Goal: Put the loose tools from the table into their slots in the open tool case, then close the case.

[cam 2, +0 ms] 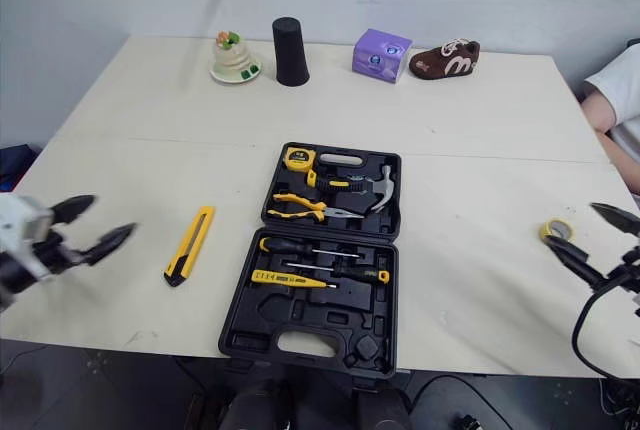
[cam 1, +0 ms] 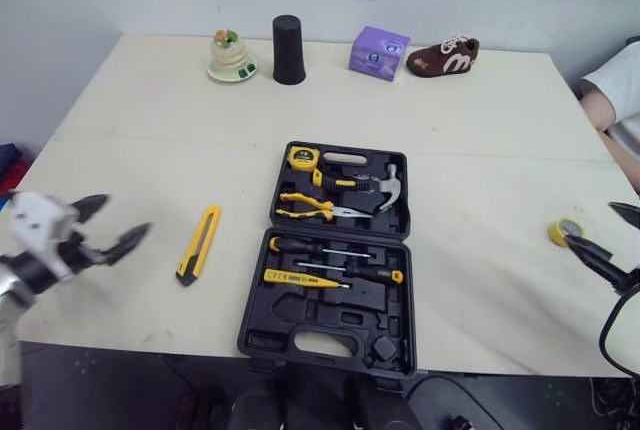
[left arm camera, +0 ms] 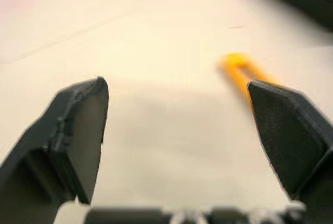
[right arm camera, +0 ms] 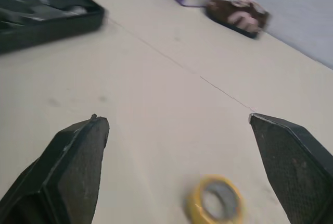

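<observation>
The open black tool case (cam 1: 338, 250) lies mid-table holding a tape measure, pliers, a hammer and screwdrivers in its slots. A yellow utility knife (cam 1: 199, 243) lies loose on the table left of the case; its tip (left arm camera: 237, 67) shows ahead in the left wrist view. My left gripper (cam 1: 112, 228) hovers open, left of the knife and apart from it. A yellow tape roll (cam 1: 563, 233) lies near the table's right edge, seen as the roll (right arm camera: 216, 207) in the right wrist view. My right gripper (cam 1: 610, 235) stands open just right of the roll, nothing between its fingers.
Along the far edge stand a small figurine on a dish (cam 1: 231, 56), a black cup (cam 1: 288, 50), a purple box (cam 1: 379, 53) and a brown toy shoe (cam 1: 443, 57). A person's arm in a white sleeve (cam 1: 618, 100) is at the right edge.
</observation>
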You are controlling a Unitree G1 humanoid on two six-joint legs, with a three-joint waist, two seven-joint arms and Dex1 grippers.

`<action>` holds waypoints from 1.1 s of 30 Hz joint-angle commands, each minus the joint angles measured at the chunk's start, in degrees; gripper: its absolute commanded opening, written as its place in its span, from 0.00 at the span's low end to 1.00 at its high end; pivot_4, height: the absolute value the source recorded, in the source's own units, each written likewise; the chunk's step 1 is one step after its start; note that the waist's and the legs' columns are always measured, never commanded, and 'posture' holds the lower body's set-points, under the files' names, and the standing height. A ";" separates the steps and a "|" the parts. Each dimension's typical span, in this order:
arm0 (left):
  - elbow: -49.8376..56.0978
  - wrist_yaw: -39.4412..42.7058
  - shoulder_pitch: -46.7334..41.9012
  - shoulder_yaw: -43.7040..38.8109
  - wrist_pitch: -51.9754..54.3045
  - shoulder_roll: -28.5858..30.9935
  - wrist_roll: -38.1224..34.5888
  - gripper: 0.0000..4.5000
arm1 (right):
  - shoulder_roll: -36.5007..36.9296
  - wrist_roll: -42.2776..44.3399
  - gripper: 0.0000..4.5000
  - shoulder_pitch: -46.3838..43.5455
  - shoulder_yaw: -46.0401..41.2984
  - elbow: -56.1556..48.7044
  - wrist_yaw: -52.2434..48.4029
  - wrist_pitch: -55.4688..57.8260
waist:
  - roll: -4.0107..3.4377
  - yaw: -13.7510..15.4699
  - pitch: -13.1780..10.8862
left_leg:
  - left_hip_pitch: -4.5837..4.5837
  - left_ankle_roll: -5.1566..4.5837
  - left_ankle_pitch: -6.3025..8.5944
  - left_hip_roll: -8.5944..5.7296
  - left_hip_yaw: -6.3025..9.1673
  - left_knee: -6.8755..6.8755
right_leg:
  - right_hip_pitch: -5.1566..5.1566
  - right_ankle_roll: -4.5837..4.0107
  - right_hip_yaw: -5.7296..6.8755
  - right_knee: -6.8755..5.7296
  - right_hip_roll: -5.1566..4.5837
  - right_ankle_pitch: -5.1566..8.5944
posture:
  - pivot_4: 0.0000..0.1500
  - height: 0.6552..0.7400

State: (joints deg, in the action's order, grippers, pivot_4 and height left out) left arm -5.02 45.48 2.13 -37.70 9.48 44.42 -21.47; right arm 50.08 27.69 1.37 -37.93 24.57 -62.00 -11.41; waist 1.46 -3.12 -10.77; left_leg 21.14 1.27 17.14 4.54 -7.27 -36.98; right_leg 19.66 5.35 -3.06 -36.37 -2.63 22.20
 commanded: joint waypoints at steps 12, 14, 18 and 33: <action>-4.48 -11.28 13.84 -12.22 -2.98 -1.85 1.76 0.99 | -5.08 -3.80 1.00 8.47 -5.22 8.47 11.80 -11.62 | 0.05 -0.44 0.04 | -0.13 -0.02 0.39 0.16 -0.47 0.10 | -0.05 0.06 -0.22 0.37 0.07 -0.01 | 1.00 1.00; -1.56 -11.13 13.89 -11.17 -1.53 -2.19 0.98 0.99 | -5.39 -2.32 1.00 5.47 -3.38 6.69 10.32 -10.46 | 0.08 -1.06 0.05 | -0.23 0.11 0.50 0.17 -0.50 0.11 | -0.12 0.08 -0.25 0.34 0.07 -0.12 | 1.00 1.00; 5.84 -11.86 13.69 -9.05 3.32 -2.94 -0.89 0.99 | -6.50 2.14 1.00 0.52 -0.11 1.56 6.95 -4.81 | 0.05 -1.80 0.05 | -0.25 -0.01 0.42 0.18 -0.48 0.12 | -0.14 0.05 -0.26 0.31 0.07 -0.32 | 1.00 1.00; 42.35 -27.84 2.18 -1.82 59.65 0.76 -21.36 0.99 | -9.29 5.60 1.00 -11.57 21.02 -21.29 -8.53 5.36 | -0.09 -0.69 -0.03 | 0.03 -0.04 0.15 0.21 -0.37 -0.06 | 0.02 0.11 -0.24 0.36 0.18 -0.30 | 1.00 1.00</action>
State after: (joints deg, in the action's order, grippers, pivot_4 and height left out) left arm 35.71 21.22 5.35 -38.89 64.36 45.94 -40.81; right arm 40.31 32.27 -9.97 -16.25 5.11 -69.41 -6.00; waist 1.37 -3.81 -10.80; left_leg 21.17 1.23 17.29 4.75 -7.63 -37.07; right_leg 19.67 5.46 -3.29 -36.02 -2.43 21.90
